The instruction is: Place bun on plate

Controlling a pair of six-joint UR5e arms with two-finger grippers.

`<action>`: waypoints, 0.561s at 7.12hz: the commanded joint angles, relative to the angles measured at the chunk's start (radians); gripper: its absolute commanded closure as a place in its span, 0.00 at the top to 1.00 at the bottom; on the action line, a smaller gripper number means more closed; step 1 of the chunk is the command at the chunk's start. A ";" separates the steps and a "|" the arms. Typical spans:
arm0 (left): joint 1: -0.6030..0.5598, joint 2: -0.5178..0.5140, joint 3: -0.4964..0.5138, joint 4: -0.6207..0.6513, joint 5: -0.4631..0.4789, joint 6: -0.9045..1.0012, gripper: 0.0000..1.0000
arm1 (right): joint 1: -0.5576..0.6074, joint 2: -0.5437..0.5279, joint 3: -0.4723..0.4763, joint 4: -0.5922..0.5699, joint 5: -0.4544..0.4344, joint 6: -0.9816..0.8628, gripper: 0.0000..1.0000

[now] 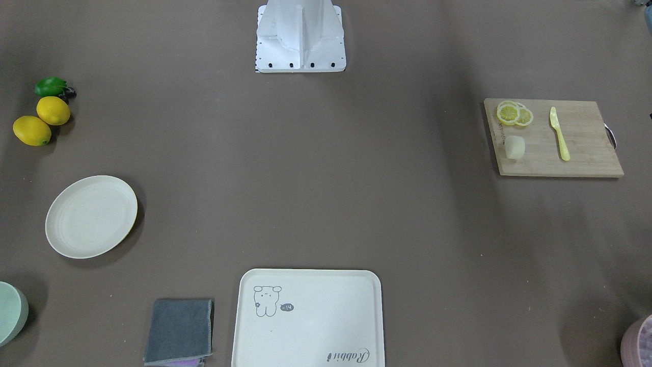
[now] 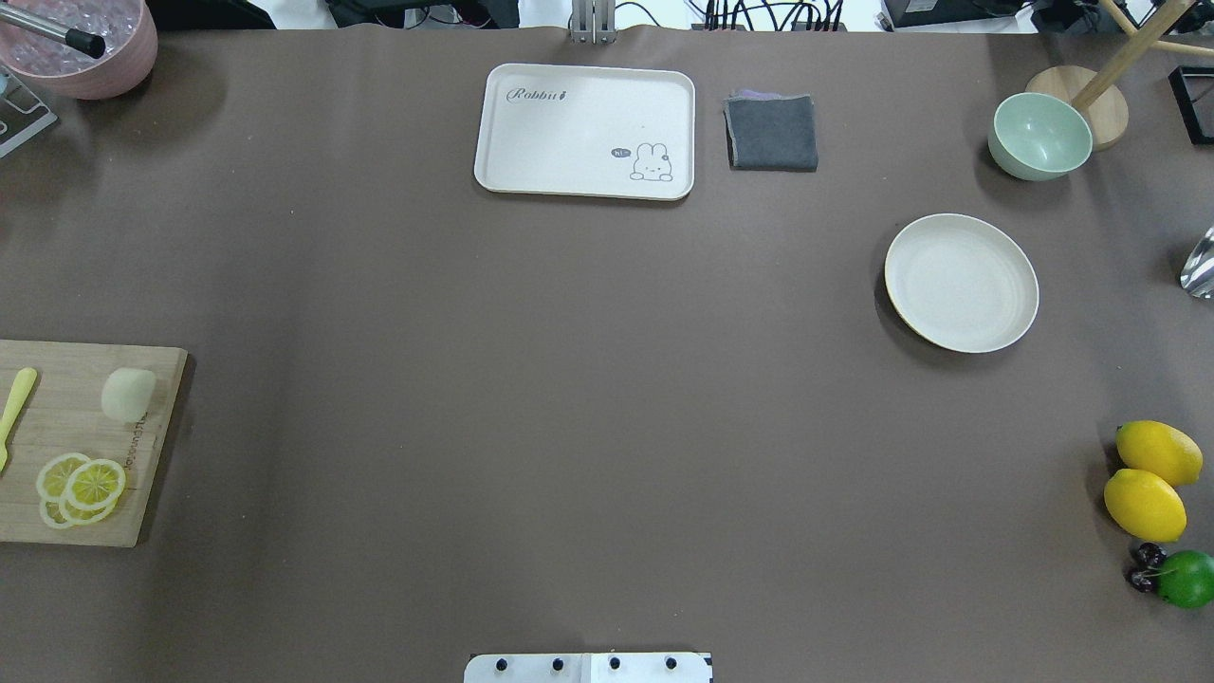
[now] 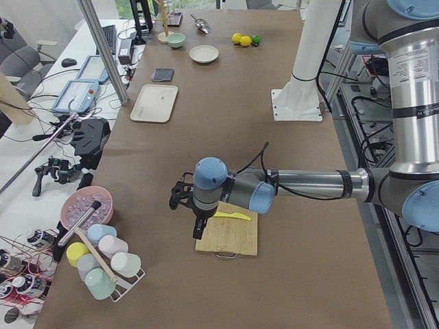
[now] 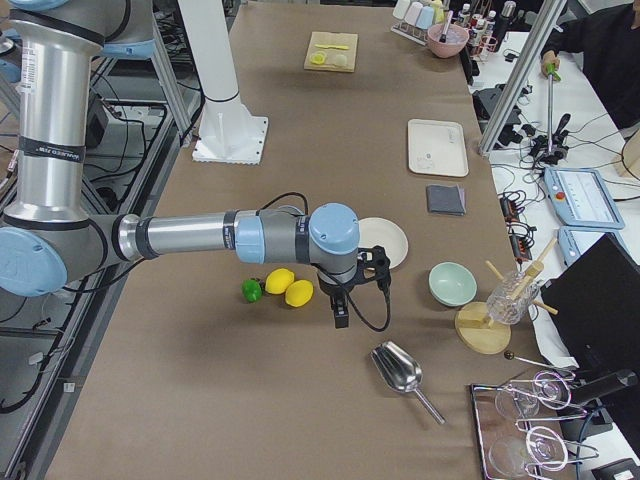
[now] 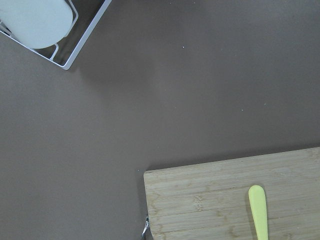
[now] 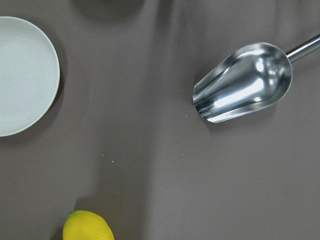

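- Overhead exterior view has the bun (image 2: 128, 394) sitting on the cutting board (image 2: 57, 446), near the board's inner edge, just beside the lemon slices (image 2: 81, 486) but not touching them.
- It looks soft and light, a squishy little block with rounded edges. My guess is that a hard squeeze dents it, so pinch gently across the two short sides, low on the body.
- The yellow knife (image 2: 16, 398) is on the same board, on the other side of the bun and apart from it, so it shouldn't get in the way.
- The plate (image 2: 961, 283) is well apart from the board, clear across the desk, and has nothing on it.
- The tray (image 2: 583, 133) and green bowl (image 2: 1040, 136), both far from the board, also hold nothing. The pink bowl (image 2: 85, 38) beyond the board has clear chunky bits in it.
- The left end effector (image 3: 197, 229) hangs above the board's outer end. I can't tell if it's spread or pressed together.
- The right end effector (image 4: 341, 312) is far from the board, over by the plate. I can't tell its state either.
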 commanded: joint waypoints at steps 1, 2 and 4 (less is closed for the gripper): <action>0.001 -0.001 -0.003 -0.002 -0.002 0.004 0.98 | 0.000 0.000 -0.001 0.000 0.000 0.000 1.00; 0.001 0.001 0.000 -0.018 0.000 -0.002 0.98 | 0.000 -0.002 -0.001 0.000 0.002 0.000 1.00; 0.001 0.001 -0.004 -0.019 -0.002 -0.005 0.98 | 0.000 0.000 -0.001 0.000 0.002 0.009 1.00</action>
